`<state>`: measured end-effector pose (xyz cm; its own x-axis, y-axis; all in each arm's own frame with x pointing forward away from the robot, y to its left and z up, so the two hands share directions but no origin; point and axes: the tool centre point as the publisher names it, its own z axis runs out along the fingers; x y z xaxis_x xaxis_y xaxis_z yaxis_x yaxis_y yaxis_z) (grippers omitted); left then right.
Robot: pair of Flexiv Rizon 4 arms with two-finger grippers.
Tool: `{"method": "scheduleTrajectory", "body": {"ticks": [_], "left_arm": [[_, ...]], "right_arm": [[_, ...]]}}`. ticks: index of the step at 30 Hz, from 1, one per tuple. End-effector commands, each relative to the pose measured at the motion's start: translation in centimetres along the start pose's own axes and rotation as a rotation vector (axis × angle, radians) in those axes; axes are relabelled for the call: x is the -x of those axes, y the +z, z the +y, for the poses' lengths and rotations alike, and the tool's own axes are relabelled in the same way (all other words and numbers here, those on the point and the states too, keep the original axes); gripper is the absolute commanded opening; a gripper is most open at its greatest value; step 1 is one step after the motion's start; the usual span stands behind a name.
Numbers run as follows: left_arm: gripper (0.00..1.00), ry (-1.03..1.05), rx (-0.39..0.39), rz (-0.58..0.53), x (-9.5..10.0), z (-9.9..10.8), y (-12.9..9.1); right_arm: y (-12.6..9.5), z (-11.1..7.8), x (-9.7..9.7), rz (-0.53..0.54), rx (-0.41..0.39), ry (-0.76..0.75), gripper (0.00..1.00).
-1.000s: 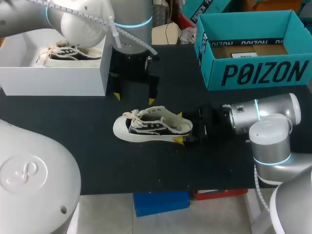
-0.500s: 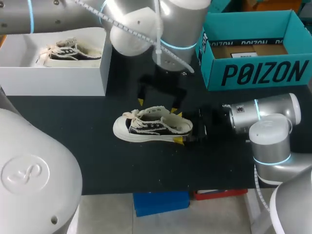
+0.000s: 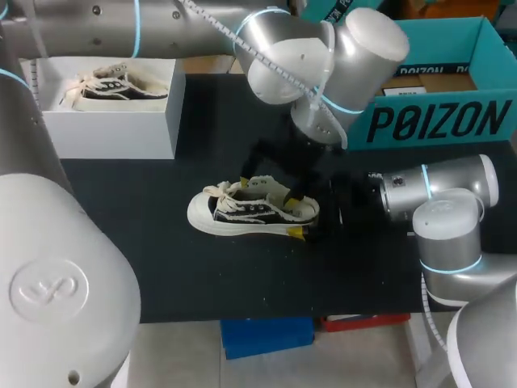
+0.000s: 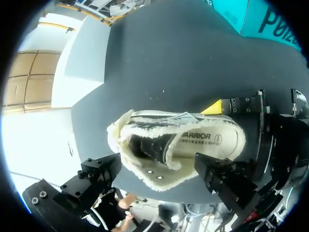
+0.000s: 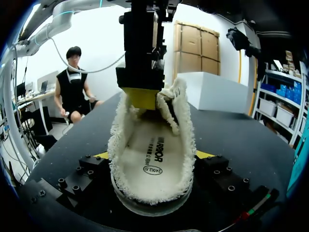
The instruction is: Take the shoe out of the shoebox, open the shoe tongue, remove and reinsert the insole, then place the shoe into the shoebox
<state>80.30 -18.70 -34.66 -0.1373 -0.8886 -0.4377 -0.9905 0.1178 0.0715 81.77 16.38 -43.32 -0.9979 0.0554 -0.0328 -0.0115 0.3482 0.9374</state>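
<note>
Standing on its sole near the middle of the bench, the shoe points its toe toward the left edge, the first observer says.

And the arms? asks the second.

The right gripper comes in low from the right edge to the heel. In the right wrist view its fingers sit low on both sides of the shoe, near the sole.

The second nods: the left gripper reaches across from the back left corner and hangs over the laces and the mouth. Its fingers stand wide apart, and the shoe lies ahead of them in the left wrist view. One yellow tip shows at the collar's rim in the right wrist view; whether it touches, the second cannot tell.

The insole?

Flat inside the shoe, seen through the opening, the first answers.

And the boxes?

The white shoebox sits at the back left corner with a second shoe in it, well apart from the one on the bench. A teal box stands open at the back right corner.
</note>
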Motion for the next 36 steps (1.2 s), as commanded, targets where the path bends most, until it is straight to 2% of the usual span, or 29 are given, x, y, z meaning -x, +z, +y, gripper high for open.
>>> {"method": "scheduleTrajectory", "body": {"ticks": [1, 9, 10, 11, 12, 13, 15, 17, 20, 25, 32, 36], "left_arm": [[1.0, -0.01, 0.012, -0.174, -0.4, -0.1, 0.9], [1.0, -0.022, 0.018, -0.186, 1.1, -0.1, 1.9], [0.82, -0.027, 0.015, -0.191, 1.3, -0.1, 2.0], [0.57, -0.03, 0.013, -0.197, 1.4, -0.1, 2.1], [0.42, -0.031, 0.014, -0.196, 1.7, -0.1, 2.2], [0.32, -0.035, 0.013, -0.202, 1.8, -0.2, 2.2], [0.24, -0.026, -0.003, -0.2, 1.9, -0.2, 2.4], [0.11, -0.006, -0.03, -0.205, 2.0, -0.2, 2.4], [0.0, 0.039, -0.072, -0.203, 2.0, -0.3, 2.5], [0.0, 0.095, -0.126, -0.227, 2.0, -0.1, 2.0], [0.0, 0.093, -0.145, -0.196, 2.1, 0.2, 0.9], [0.0, 0.081, -0.16, -0.17, 2.8, 0.2, 0.1]], "right_arm": [[0.3, -0.1, 0.0, -0.002, -0.001, 0.001, 0.0], [0.3, -0.1, 0.0, -0.002, -0.001, 0.001, 0.0], [0.3, -0.1, 0.0, -0.002, -0.001, 0.001, 0.0], [0.3, -0.1, 0.0, -0.002, -0.001, 0.001, 0.0], [0.3, -0.1, 0.0, -0.002, -0.001, 0.001, 0.0], [0.3, -0.1, 0.0, -0.002, -0.001, 0.001, 0.0], [0.3, -0.1, 0.0, -0.002, -0.001, 0.001, 0.0], [0.3, -0.1, 0.0, -0.002, -0.001, 0.001, 0.0], [0.3, -0.1, 0.0, -0.002, -0.001, 0.001, 0.0], [0.3, -0.1, 0.0, -0.002, -0.001, 0.001, 0.0], [0.3, -0.1, 0.0, -0.002, -0.001, 0.001, 0.0], [0.3, -0.1, 0.0, -0.002, -0.001, 0.001, 0.0]]}}
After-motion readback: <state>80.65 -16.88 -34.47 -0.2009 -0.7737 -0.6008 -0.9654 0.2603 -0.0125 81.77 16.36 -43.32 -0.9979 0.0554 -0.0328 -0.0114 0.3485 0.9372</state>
